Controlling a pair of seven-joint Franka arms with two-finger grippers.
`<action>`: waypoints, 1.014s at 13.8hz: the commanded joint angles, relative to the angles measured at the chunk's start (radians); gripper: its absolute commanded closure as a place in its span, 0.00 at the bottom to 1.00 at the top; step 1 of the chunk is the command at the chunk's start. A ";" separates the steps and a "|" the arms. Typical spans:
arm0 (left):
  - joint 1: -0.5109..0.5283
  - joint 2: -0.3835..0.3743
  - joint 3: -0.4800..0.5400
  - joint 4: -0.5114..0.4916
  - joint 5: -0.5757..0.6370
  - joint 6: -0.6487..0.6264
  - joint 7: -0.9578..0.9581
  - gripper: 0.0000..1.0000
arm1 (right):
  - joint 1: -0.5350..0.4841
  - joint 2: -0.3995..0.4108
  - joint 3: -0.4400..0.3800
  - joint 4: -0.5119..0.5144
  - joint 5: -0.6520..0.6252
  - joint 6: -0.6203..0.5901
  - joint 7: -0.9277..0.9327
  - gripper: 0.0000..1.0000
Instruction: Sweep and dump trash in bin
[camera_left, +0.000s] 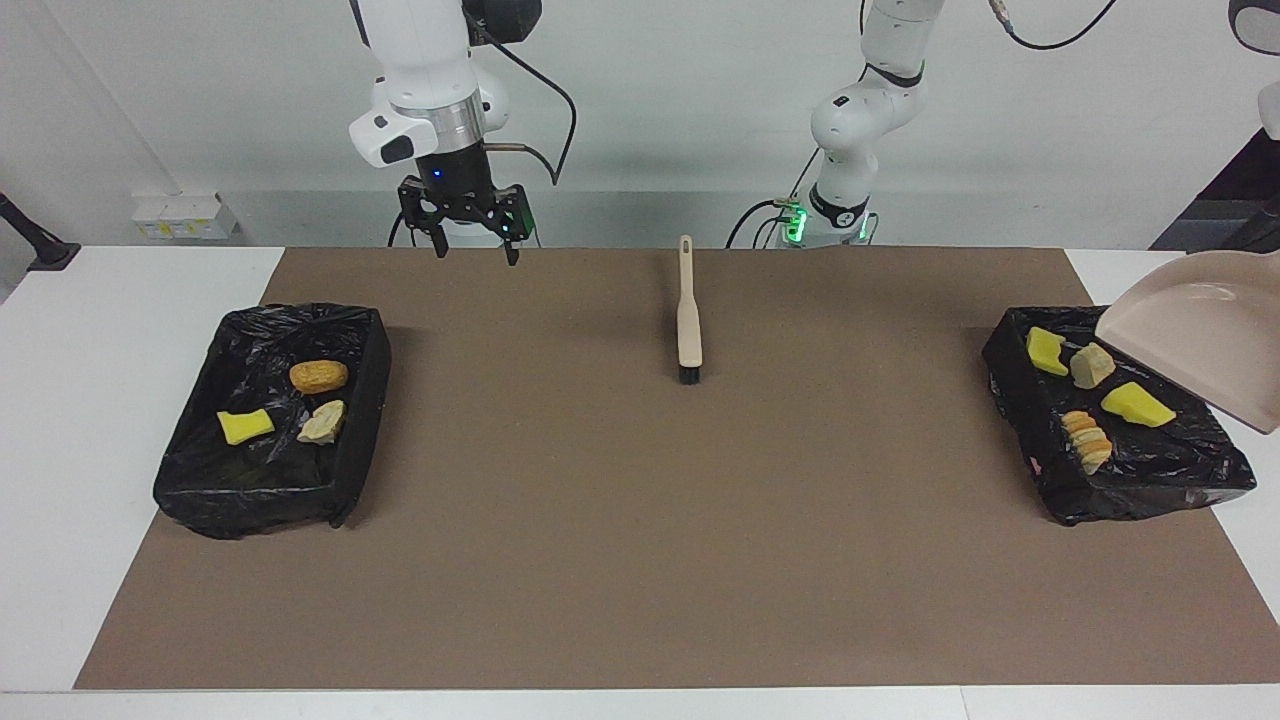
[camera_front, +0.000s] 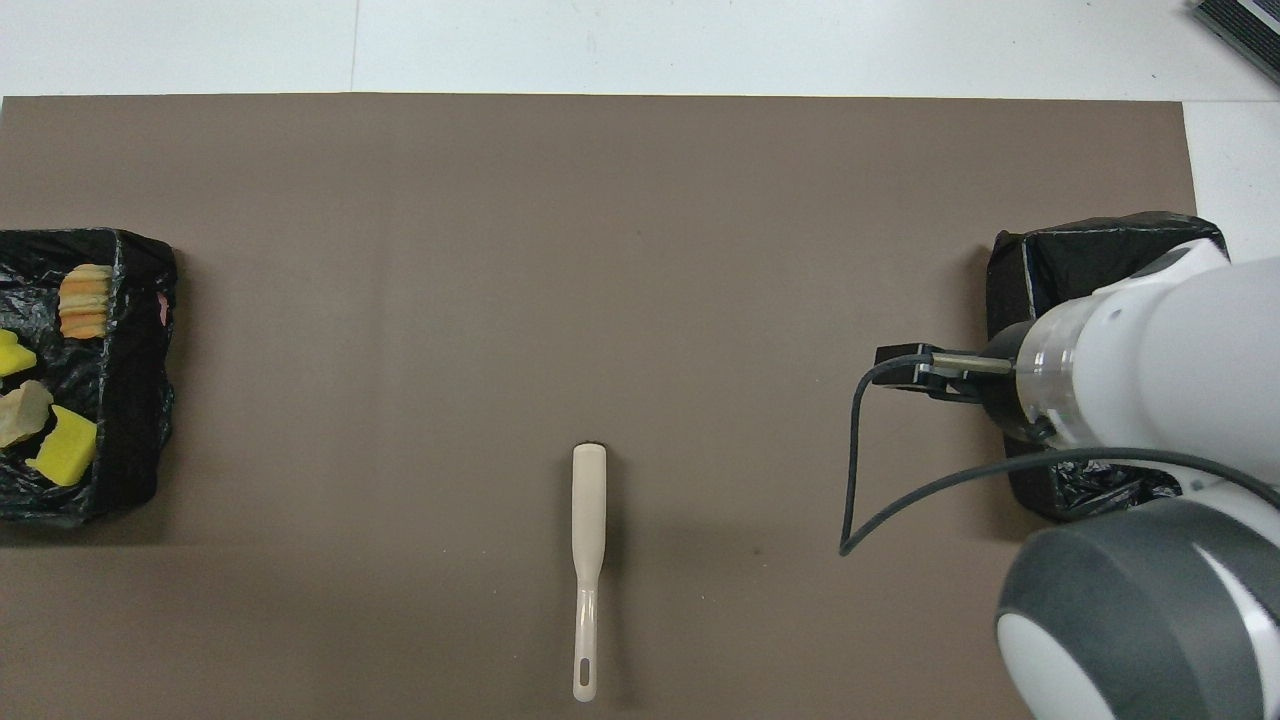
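Seven trash scraps (camera_left: 1137, 404) lie in the bins (camera_left: 1140, 485) at the bench's two ends, so dumping looks done. The dustpan (camera_left: 1195, 335) hangs empty over the bin at the left arm's end; the left gripper is out of frame, presumably clamped on its handle. The right gripper (camera_left: 475, 254) hovers with fingers apart over the bench's robot-side edge, and the next move is setting the dustpan down flat.

- The right arm stands upright over the robots' edge of the desk, wrist pointing straight down.
- The right gripper (camera_left: 474, 245) hangs above the desk, its jaws spread wide with nothing between them.
- The left arm reaches out past its own end of the desk; only its base and lower links show.
- The left gripper is out of frame, its jaws partly open, most likely around the dustpan's handle.
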 joint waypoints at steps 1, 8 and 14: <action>-0.024 0.002 0.006 0.029 -0.165 -0.032 -0.030 1.00 | 0.038 0.107 -0.080 0.162 -0.023 -0.094 -0.064 0.00; -0.349 -0.009 -0.049 -0.067 -0.342 -0.185 -0.917 1.00 | 0.094 0.148 -0.240 0.244 -0.018 -0.144 -0.213 0.00; -0.633 0.083 -0.049 -0.155 -0.486 0.032 -1.519 1.00 | 0.051 0.179 -0.252 0.293 -0.014 -0.176 -0.277 0.00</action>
